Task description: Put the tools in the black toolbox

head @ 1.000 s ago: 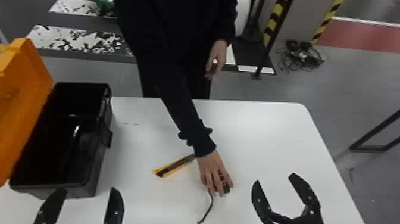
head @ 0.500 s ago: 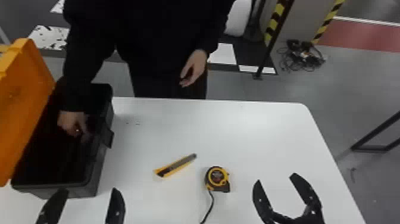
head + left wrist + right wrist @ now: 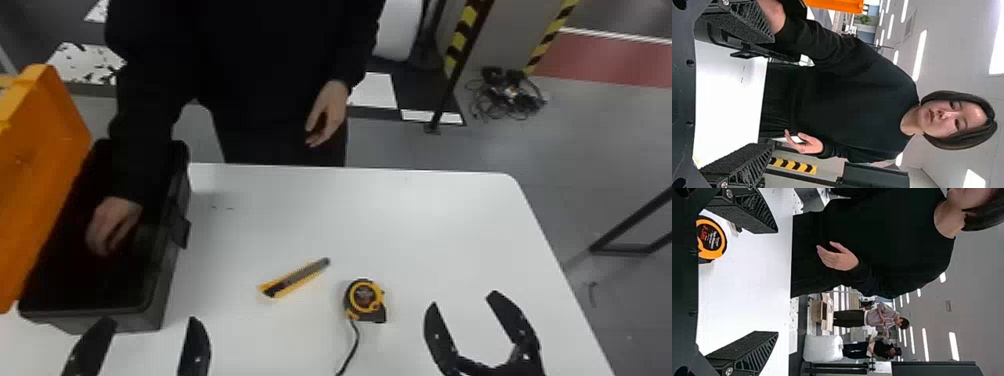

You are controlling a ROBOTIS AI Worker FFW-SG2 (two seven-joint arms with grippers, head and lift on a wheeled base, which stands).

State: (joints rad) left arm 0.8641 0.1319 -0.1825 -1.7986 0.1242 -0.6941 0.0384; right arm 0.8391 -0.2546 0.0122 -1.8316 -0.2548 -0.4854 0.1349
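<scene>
Black toolbox (image 3: 161, 295), lid (image 3: 45, 175) raised, contains a person's hand (image 3: 112, 225), dark interior unreadable; left gripper (image 3: 151, 321), right gripper (image 3: 464, 299): fingers parted.

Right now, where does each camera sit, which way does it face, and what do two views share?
Head view: on the head, facing forward and down at the table; left gripper, right gripper and a person's hand inside the toolbox show.
Left wrist view: on that wrist, facing the person across the table; its two fingers show.
Right wrist view: on that wrist, also facing the person; two fingers show.
Shared by head and right wrist: the tape measure.
</scene>
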